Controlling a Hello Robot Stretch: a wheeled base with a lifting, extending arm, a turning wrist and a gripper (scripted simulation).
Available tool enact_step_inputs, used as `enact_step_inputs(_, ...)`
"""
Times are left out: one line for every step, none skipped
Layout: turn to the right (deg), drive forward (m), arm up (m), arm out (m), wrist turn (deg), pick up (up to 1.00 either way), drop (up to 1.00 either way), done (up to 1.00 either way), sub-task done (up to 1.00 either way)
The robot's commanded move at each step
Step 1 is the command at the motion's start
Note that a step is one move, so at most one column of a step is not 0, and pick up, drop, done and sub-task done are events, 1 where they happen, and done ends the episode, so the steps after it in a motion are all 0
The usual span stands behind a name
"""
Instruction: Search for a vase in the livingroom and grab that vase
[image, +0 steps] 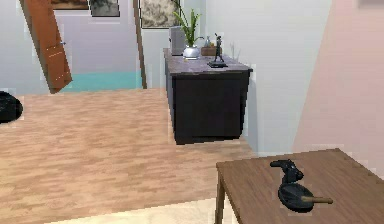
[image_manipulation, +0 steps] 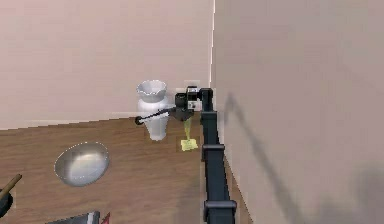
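Spanning the wooden table (image_manipulation: 140, 195), the arm (image_manipulation: 212, 160) puts the gripper (image_manipulation: 145, 118) at the white vase (image_manipulation: 152, 100), near the wall corner. Jaw state: can't tell. Can't tell if the vase is held. Metal bowl (image_manipulation: 82, 163) sits well apart from the vase.

Tabletop and cabinet: positions
Vase (image_manipulation: 151, 108) at the tabletop's (image_manipulation: 150, 190) far edge, near the wall corner; bowl (image_manipulation: 82, 163) left of it, mid-tabletop; plant (image: 190, 35) and statuette (image: 217, 55) on the cabinet (image: 208, 100) beyond the table.
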Motion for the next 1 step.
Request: enact_step_inputs(0.0, 0.00, 0.00, 0.00, 0.0, 1.00, 0.00, 0.00, 0.00)
